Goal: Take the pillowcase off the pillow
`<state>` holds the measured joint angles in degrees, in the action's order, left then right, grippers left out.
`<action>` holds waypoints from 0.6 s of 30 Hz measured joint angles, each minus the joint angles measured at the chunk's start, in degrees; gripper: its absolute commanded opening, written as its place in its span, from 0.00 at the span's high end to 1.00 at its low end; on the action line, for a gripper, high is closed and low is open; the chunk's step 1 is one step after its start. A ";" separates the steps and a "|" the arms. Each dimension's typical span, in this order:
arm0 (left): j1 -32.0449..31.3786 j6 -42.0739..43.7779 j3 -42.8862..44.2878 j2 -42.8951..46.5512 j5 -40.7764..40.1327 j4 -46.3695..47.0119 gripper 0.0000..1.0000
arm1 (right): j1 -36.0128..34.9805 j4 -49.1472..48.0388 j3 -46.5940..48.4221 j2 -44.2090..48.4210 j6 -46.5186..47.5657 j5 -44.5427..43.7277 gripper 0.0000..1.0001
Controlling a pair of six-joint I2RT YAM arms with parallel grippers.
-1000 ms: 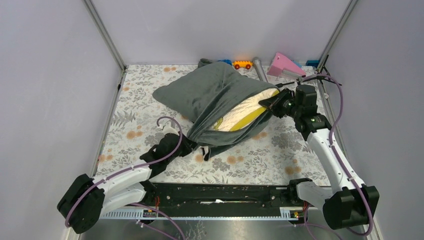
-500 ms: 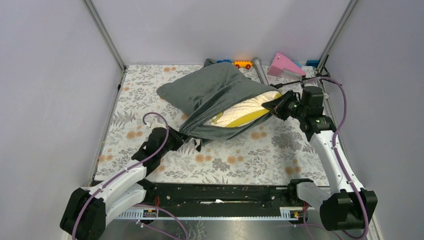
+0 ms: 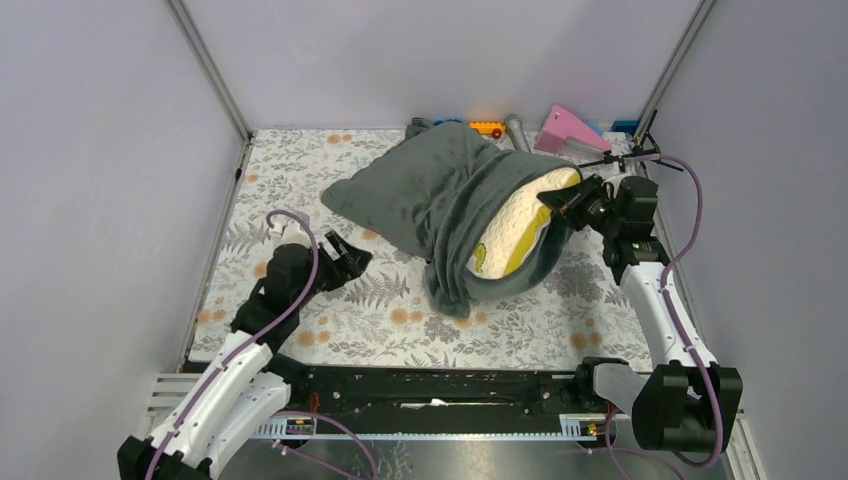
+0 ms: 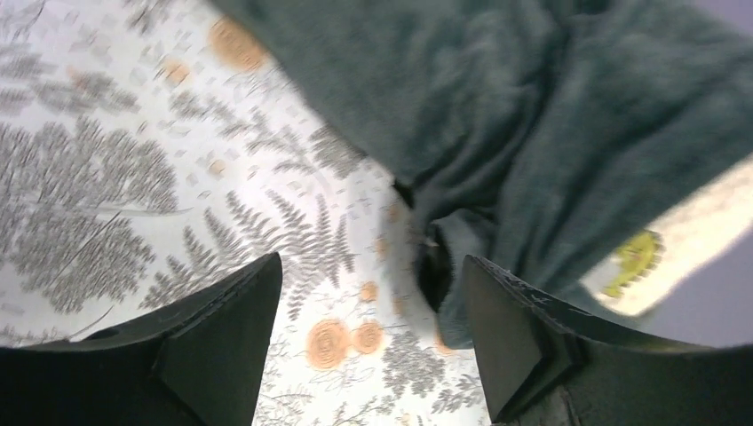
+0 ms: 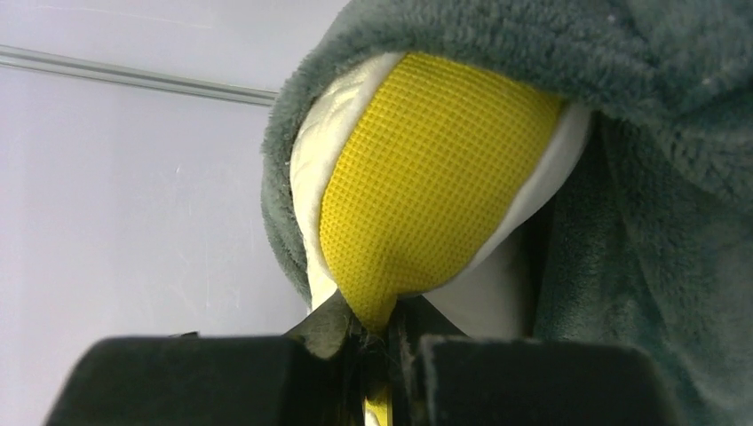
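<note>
Top external: pillow (image 3: 512,222) lies partly out of pillowcase (image 3: 425,190) on table (image 3: 300,170).
Left gripper (image 3: 348,252) gapes empty near the pillowcase; right gripper (image 5: 373,330) pinches the pillow's yellow corner.

pillowcase (image 3: 420,190) 1 | pillow (image 3: 512,222) 1 | claws 2: left claw (image 3: 350,250), right claw (image 3: 562,200) | pink wedge (image 3: 565,128) 1 | grey tube (image 3: 518,130) 1 | orange toy (image 3: 487,127) 1

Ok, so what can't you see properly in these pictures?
Most of the pillow: top view, the pillowcase wraps it; only one end pokes out.
Toys at the back edge: top view, tiny and partly behind the pillowcase.
Yellow mark on the pillow: left wrist view, too blurred to read.
Pillowcase's underside: every view, pressed against the table.
</note>
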<state>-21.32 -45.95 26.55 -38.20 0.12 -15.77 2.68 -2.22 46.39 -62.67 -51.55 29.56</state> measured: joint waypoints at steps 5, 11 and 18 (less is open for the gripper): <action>-1.46 3.08 8.39 0.57 3.19 -1.81 0.18 | -0.46 -1.97 -0.83 -0.09 -0.15 0.15 1.00; -12.81 6.73 16.33 -5.20 3.32 -1.22 0.36 | -6.10 -3.26 -0.74 -0.11 1.38 -0.61 1.00; -30.77 13.97 28.13 -20.13 -1.25 -1.40 0.28 | -12.57 -3.19 -0.37 -0.66 3.34 -1.57 1.00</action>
<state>-52.10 -31.99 54.68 -58.33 -1.13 -17.17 -9.89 -5.41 46.02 -63.33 -48.21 27.99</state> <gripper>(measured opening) 0.662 0.079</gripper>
